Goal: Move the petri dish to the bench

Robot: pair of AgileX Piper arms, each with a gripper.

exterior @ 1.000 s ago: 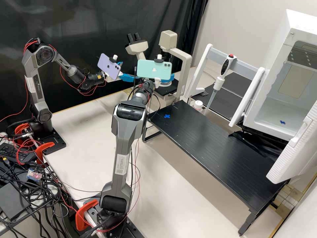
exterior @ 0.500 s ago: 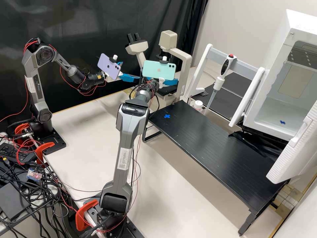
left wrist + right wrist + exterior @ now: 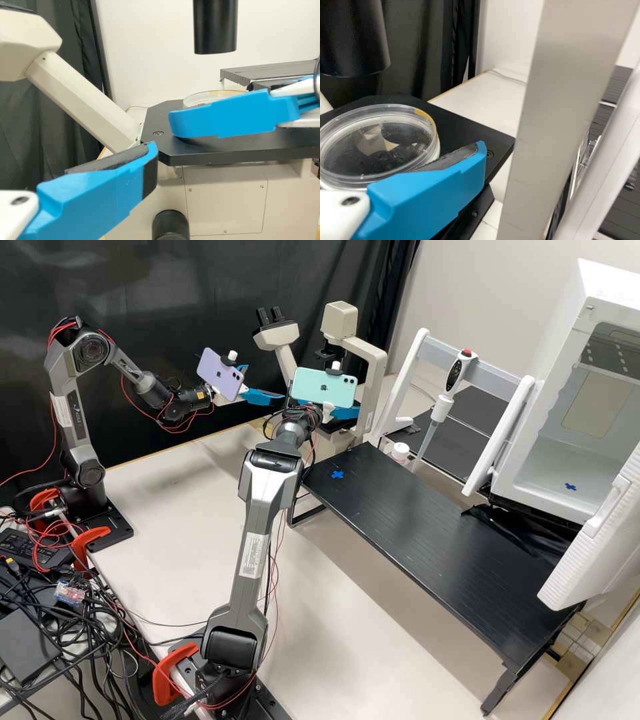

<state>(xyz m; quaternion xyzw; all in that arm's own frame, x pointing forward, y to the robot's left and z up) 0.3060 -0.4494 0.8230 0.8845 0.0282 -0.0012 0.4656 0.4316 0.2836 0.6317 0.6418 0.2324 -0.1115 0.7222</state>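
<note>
Petri dish (image 3: pixel 385 142) partly hidden by right gripper (image 3: pixel 345 413).

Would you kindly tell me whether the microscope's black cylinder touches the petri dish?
Apart: the left wrist view shows pale wall between the black cylinder and the petri dish.

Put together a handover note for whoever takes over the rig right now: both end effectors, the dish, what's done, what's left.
Left end effector: open, empty, near the microscope.
Right end effector: beside the dish; whether it grips is unclear.
Dish location: on the black stage.
Done: right end effector at the dish; no transfer yet.
Left to do: likely grip, lift, set down on the bench.
</note>
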